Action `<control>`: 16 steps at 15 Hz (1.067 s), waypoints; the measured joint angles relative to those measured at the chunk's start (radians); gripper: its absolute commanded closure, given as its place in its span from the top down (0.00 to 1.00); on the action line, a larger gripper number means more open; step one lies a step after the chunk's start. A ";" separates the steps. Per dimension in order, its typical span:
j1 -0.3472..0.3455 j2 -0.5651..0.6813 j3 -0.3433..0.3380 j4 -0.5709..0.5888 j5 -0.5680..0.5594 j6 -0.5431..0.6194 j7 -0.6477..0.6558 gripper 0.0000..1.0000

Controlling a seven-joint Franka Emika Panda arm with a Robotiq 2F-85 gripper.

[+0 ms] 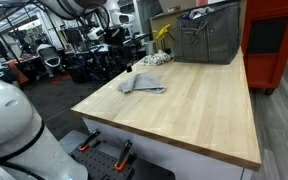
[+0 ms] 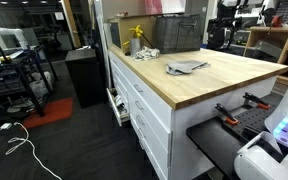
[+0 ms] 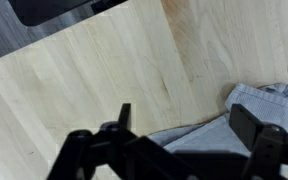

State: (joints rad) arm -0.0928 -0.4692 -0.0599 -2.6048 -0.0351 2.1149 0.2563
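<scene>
The gripper (image 3: 187,122) hangs released, jaws wide, over the crumpled grey cloth (image 3: 256,100) near one edge of the bench (image 3: 84,80), apparently not yet touching it.

Bright, even indoor light; soft focus

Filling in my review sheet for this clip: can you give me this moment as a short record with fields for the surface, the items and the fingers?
surface: wooden table top
nearest item: crumpled grey cloth, lying flat on the wood
fingers: fingers spread open over the cloth's edge, holding nothing
contact: they do not touch the cloth
far end of table: wire basket, with a yellow object beside it
</scene>
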 measured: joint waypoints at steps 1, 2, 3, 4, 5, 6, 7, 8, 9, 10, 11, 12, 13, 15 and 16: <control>0.000 0.001 -0.003 0.000 0.000 0.000 -0.002 1.00; -0.001 0.001 -0.004 0.000 0.000 0.000 -0.004 1.00; -0.001 0.001 -0.004 0.000 0.000 0.000 -0.006 1.00; -0.002 0.001 -0.004 0.000 0.000 0.000 -0.009 1.00; -0.003 0.001 -0.003 0.000 0.000 0.000 -0.009 1.00; -0.004 0.001 0.000 0.000 0.000 0.001 -0.009 1.00; -0.003 -0.002 0.005 0.002 0.000 0.004 -0.012 1.00; -0.001 -0.010 0.012 0.006 0.000 0.005 -0.017 1.00; 0.003 -0.022 0.019 0.012 0.001 0.005 -0.023 1.00; 0.011 -0.038 0.025 0.021 0.004 0.004 -0.034 1.00; 0.021 -0.054 0.030 0.031 0.010 0.004 -0.043 1.00; 0.032 -0.070 0.034 0.044 0.017 0.001 -0.058 1.00; 0.045 -0.083 0.038 0.060 0.026 -0.004 -0.076 1.00; 0.075 -0.101 0.042 0.098 0.046 -0.027 -0.120 1.00; 0.092 -0.103 0.044 0.120 0.059 -0.047 -0.145 1.00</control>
State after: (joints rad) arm -0.0009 -0.5722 -0.0156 -2.4850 0.0242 2.0678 0.1117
